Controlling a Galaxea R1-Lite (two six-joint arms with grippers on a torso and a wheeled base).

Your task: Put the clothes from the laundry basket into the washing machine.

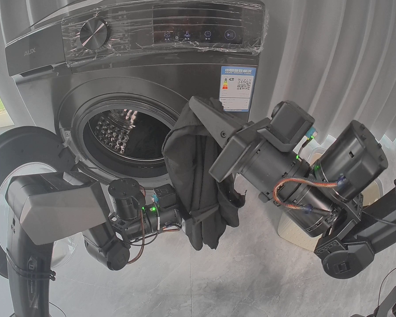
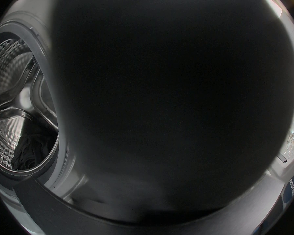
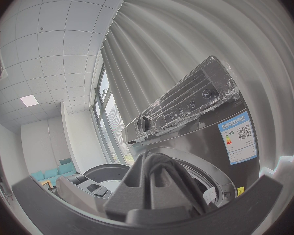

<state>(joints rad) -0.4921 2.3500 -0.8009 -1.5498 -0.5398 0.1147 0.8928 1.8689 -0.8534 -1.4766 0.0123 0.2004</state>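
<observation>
- Hanging with its long axis straight down, the dark garment point(image 1: 198, 186) dangles just before the right rim of the washing machine point(image 1: 163, 78)'s open drum mouth point(image 1: 123, 139).
- The right gripper point(image 1: 202, 108) holds it from above, fingers point(image 3: 135, 180) clamped on its top fold.
- The left gripper point(image 1: 177, 216) meets the garment's lower half; the cloth hides it, so I cannot tell its grip.

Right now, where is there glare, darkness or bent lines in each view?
Head view: the plastic wrap on the control panel glares. Left wrist view: the dark garment hangs close to the lens, unlit; the drum beside it gleams. Right wrist view: curtain folds bow from lens distortion.
</observation>
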